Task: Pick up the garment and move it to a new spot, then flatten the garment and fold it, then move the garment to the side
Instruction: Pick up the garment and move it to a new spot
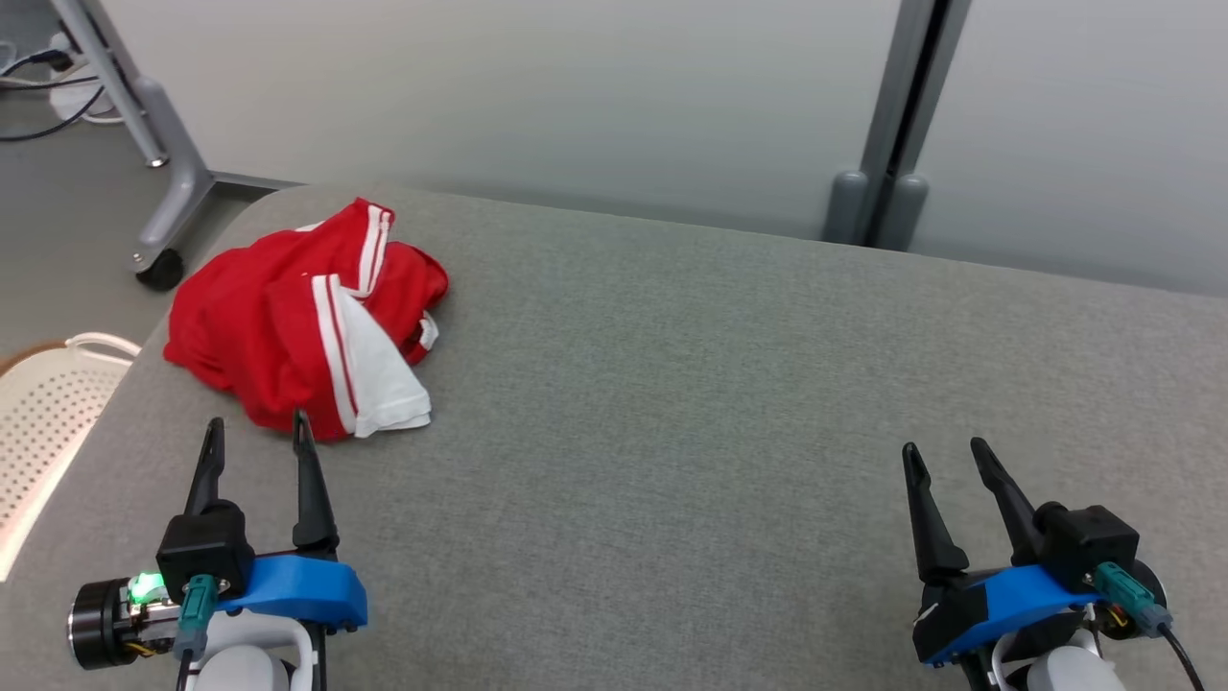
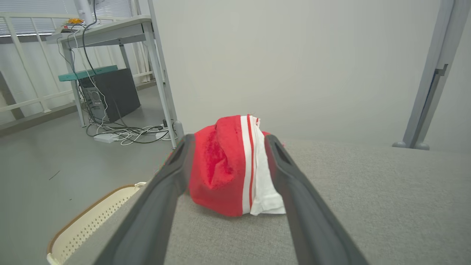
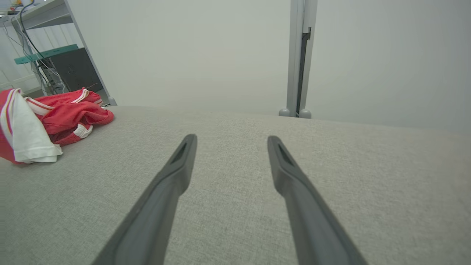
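Observation:
The garment (image 1: 302, 321) is a crumpled red piece with white stripes and a white panel, lying at the far left of the grey padded surface (image 1: 720, 403). My left gripper (image 1: 257, 432) stands open in front of its near edge, fingertips well above the surface and short of the cloth, nothing between them. In the left wrist view the garment (image 2: 232, 165) sits framed between the two fingers. My right gripper (image 1: 945, 456) is open at the lower right, far from the cloth. From the right wrist the garment (image 3: 48, 121) lies off to the left.
A cream perforated basket (image 1: 43, 422) sits on the floor beside the surface's left edge. A wheeled metal stand (image 1: 158, 182) is behind the far left corner, and a grey post (image 1: 887, 163) stands behind the surface against a pale wall.

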Controlling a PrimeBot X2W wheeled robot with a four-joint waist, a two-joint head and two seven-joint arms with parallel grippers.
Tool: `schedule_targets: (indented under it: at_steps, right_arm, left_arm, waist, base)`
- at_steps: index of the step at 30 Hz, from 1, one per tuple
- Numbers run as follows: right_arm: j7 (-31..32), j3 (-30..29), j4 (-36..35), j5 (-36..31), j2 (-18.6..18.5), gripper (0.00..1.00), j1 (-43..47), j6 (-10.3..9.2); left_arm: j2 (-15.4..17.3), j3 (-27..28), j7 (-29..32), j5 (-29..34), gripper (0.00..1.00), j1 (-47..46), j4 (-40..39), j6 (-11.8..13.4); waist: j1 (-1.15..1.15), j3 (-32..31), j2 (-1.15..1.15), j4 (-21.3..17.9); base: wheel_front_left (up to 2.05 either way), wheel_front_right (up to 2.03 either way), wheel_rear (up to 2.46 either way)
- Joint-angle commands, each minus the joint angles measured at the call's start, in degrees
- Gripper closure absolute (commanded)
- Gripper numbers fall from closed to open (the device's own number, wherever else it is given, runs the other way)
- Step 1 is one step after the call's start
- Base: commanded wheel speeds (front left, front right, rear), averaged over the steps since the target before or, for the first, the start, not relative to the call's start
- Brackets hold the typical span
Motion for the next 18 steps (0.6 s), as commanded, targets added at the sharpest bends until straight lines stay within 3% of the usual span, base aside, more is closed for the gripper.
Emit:
schedule_targets:
  at_steps: [1,18]
  right_arm:
    - [-0.2,-0.1,-0.2,-0.3,-0.6,0.0,-0.2,0.15]
    - [-0.2,0.2,-0.3,-0.4,-1.1,0.0,-0.2,0.14]
  left_arm:
    - [0.2,-0.1,-0.2,0.2,0.0,-0.3,-0.2,0.1]
    - [0.5,3.1,-0.2,-0.5,0.0,1.3,-1.5,0.5]
  waist:
    - [0.0,0.8,0.0,1.5]
    - [0.0,1.2,0.0,10.4]
  base:
    - [0.0,0.0,0.0]
    - [0.0,0.0,0.0]
